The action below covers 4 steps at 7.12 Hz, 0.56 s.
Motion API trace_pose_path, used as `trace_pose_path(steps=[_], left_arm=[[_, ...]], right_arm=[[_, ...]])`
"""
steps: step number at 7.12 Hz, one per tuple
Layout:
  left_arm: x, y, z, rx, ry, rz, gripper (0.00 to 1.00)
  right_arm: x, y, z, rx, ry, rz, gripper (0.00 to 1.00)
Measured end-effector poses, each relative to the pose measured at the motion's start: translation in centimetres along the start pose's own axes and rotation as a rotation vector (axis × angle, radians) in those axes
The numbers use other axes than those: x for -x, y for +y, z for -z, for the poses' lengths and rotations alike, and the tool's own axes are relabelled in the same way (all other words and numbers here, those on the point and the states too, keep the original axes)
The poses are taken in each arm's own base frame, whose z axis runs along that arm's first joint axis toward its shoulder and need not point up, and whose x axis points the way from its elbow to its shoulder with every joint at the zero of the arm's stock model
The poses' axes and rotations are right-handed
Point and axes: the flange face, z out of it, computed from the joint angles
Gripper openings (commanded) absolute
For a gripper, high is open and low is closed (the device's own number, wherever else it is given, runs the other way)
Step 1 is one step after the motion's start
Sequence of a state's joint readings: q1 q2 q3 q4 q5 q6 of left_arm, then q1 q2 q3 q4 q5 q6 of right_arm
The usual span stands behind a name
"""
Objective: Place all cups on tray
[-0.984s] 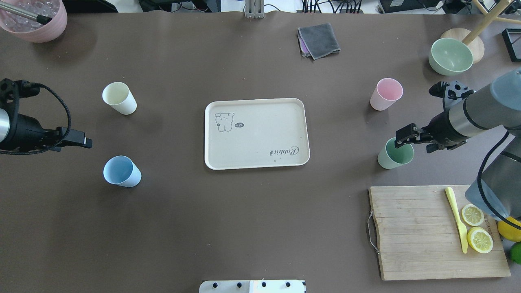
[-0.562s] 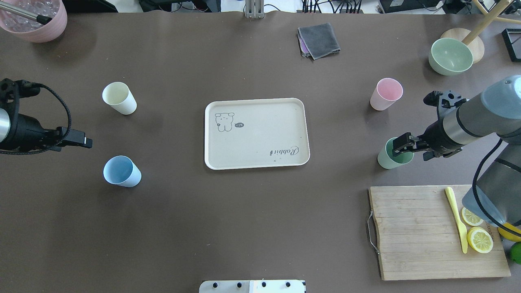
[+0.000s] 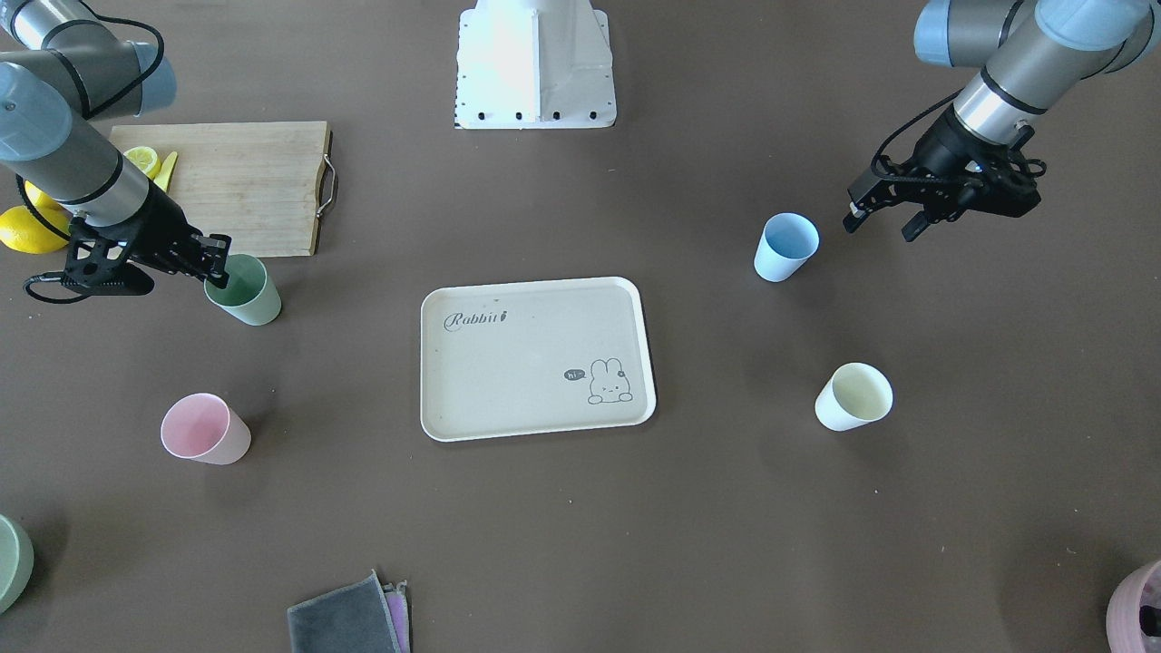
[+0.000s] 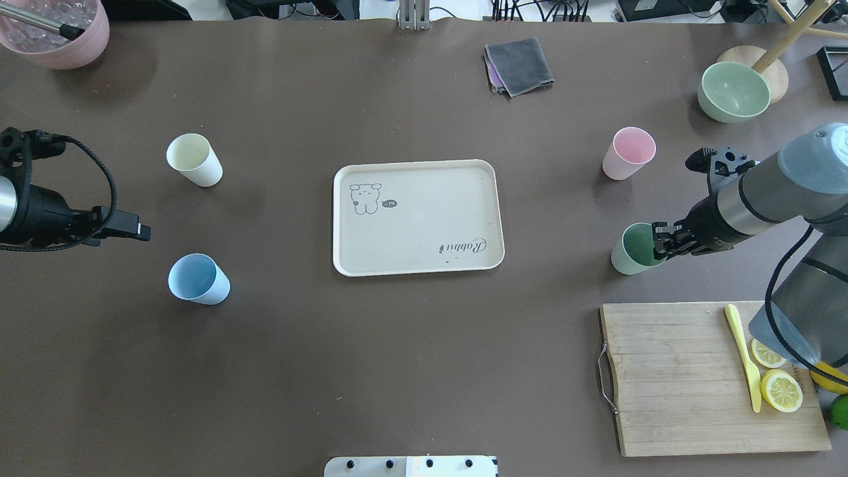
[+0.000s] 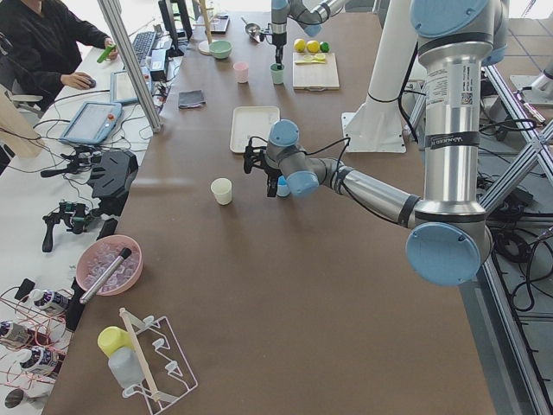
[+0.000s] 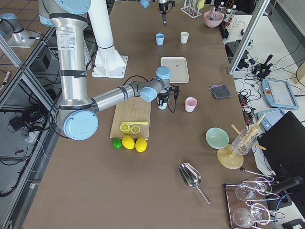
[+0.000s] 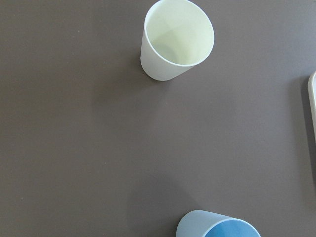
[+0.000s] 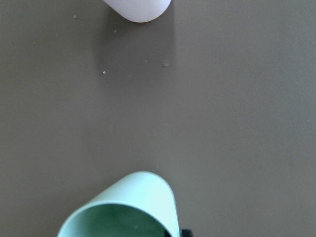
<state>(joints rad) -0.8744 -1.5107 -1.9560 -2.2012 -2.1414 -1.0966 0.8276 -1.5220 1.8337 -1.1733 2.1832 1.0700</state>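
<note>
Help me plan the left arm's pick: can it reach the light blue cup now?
Probably yes: the left tool hovers close beside the light blue cup, open, and nothing stands between them.

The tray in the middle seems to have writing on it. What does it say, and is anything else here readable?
"Rabbit": script lettering in one corner of the tray.
"hi": in a small dark speech bubble beside the bunny drawing on the tray.
Cutting board: a faint mark by the lemon slices, too small to read.
No other text can be read.
</note>
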Motion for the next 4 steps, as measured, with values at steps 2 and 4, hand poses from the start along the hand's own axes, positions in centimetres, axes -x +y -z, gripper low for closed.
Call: trace_pose_path(steps=[2, 4], left_arm=[[0.1, 0.0, 0.0, 0.000, -0.001, -0.001, 0.97], [0.1, 0.3, -0.2, 0.003, -0.005, -0.005, 0.97]], right_arm=[[1.2, -0.9, 3.0, 0.018, -0.076, -0.004, 0.00], [4.8, -2.1, 5.9, 0.015, -0.152, -0.019, 0.00]])
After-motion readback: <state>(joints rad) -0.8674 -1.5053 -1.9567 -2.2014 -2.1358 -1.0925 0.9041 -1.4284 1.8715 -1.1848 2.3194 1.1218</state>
